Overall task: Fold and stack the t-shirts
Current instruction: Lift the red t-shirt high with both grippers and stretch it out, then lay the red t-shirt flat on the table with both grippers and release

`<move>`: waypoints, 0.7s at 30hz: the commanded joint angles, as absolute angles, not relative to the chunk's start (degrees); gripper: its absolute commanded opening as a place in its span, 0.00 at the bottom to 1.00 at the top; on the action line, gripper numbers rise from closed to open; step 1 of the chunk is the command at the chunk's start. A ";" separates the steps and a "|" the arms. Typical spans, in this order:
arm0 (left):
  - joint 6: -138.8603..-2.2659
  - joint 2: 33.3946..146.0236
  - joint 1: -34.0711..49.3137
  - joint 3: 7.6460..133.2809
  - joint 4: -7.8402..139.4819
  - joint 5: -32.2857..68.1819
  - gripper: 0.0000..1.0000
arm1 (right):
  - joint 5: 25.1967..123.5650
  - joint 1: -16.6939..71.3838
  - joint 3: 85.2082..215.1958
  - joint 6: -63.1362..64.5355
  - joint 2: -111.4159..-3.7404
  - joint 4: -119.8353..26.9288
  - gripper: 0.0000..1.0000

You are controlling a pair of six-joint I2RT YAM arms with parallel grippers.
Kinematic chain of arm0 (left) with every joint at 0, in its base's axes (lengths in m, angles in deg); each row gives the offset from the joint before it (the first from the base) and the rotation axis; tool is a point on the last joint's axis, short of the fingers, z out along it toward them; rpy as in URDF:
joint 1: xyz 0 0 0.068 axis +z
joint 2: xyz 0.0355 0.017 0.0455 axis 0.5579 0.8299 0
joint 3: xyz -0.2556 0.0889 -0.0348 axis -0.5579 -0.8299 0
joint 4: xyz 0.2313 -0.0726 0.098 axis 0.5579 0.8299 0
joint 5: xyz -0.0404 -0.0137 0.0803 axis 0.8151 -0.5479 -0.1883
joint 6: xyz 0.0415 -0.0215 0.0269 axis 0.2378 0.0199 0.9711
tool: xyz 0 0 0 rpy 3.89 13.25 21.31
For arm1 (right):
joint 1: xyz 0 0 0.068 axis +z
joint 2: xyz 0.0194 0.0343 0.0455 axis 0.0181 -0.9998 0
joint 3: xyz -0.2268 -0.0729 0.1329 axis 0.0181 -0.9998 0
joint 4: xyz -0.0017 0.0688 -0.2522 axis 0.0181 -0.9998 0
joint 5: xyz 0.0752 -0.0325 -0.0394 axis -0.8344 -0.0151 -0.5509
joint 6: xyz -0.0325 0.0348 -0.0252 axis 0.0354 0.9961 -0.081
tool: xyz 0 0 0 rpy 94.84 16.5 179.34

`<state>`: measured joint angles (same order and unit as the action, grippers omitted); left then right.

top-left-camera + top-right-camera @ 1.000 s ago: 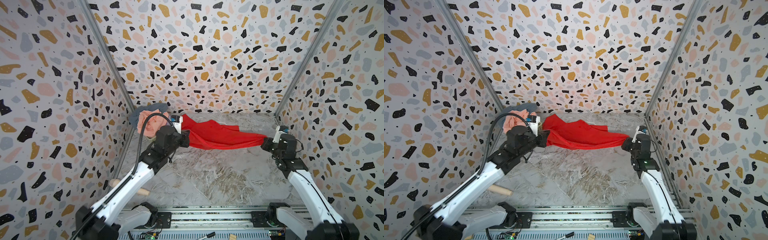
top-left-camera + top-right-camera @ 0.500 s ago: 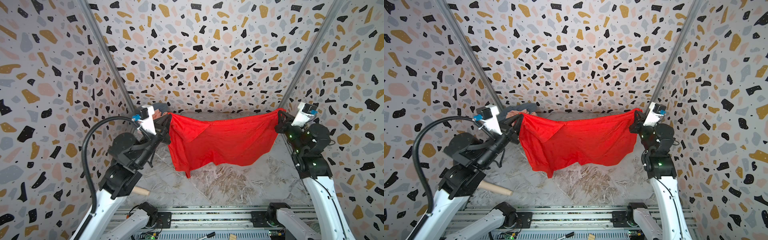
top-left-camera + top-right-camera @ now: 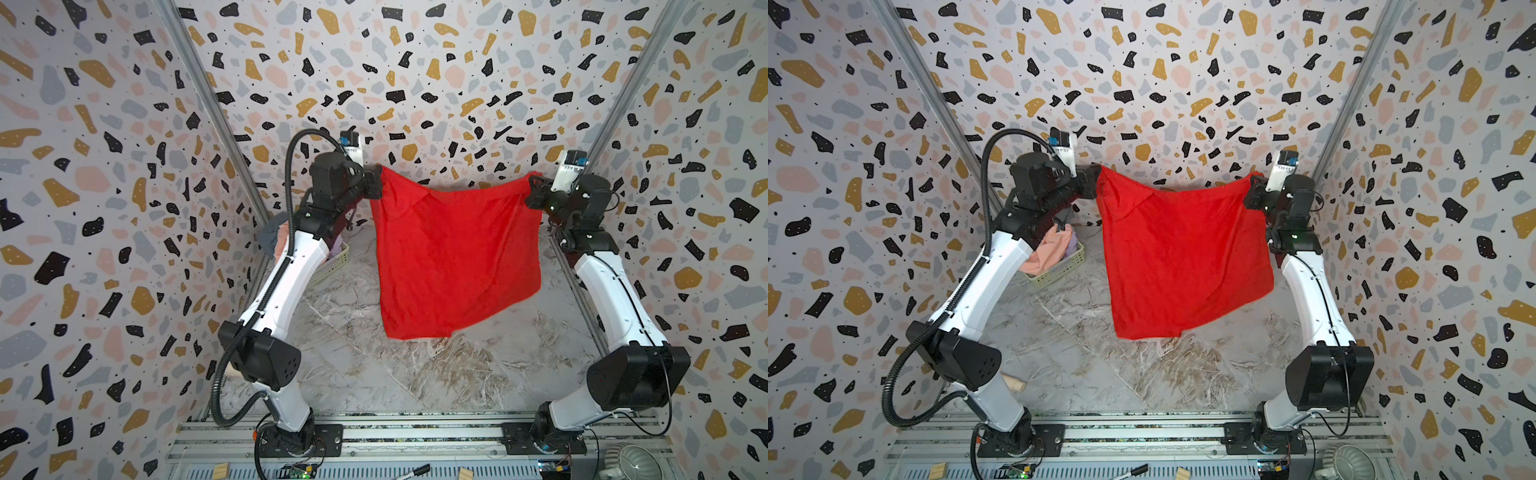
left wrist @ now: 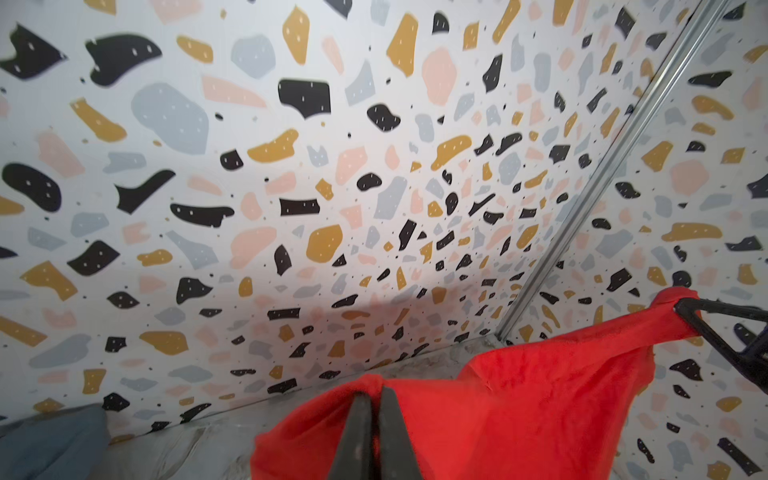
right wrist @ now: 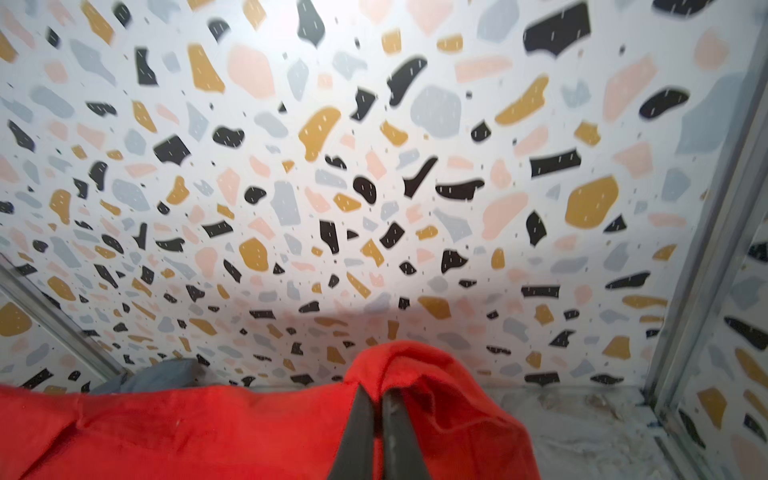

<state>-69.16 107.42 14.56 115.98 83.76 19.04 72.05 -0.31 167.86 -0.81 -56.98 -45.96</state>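
A bright red t-shirt [image 3: 453,257] [image 3: 1183,257] hangs spread in the air between both grippers, its lower edge free above the marble table. My left gripper [image 3: 376,183] [image 3: 1096,183] [image 4: 374,395] is shut on its upper left corner. My right gripper [image 3: 532,187] [image 3: 1252,189] [image 5: 376,395] is shut on its upper right corner. In the wrist views red cloth bunches over each pair of closed fingers. More t-shirts, peach-pink [image 3: 1048,251], lilac and grey-blue [image 3: 270,232], lie heaped in the basket at the back left, partly hidden by my left arm.
A pale yellow-green lattice basket [image 3: 1065,266] [image 3: 332,266] stands in the back left corner. Terrazzo-patterned walls close in on three sides. The marble tabletop [image 3: 415,374] lies below the shirt. A wooden dowel [image 3: 1013,382] lies near my left arm's elbow.
Both grippers have risen higher above the table and held their grip. The red shirt went from a low stretched strip to hanging open full length.
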 commanded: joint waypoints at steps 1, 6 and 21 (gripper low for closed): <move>-70.76 99.43 14.45 119.77 81.98 21.46 0.00 | 72.71 -0.93 170.97 -3.53 -48.92 -43.49 0.00; -70.83 84.41 14.46 99.98 79.25 18.67 0.00 | 73.60 -1.01 158.49 -3.72 -38.00 -44.58 0.00; -86.47 56.52 14.42 43.18 92.96 20.41 0.54 | 75.63 -1.37 108.82 5.73 -31.73 -54.00 0.00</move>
<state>-82.88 60.19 14.49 43.08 91.08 18.73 76.16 -1.05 110.71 4.74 -31.64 -52.04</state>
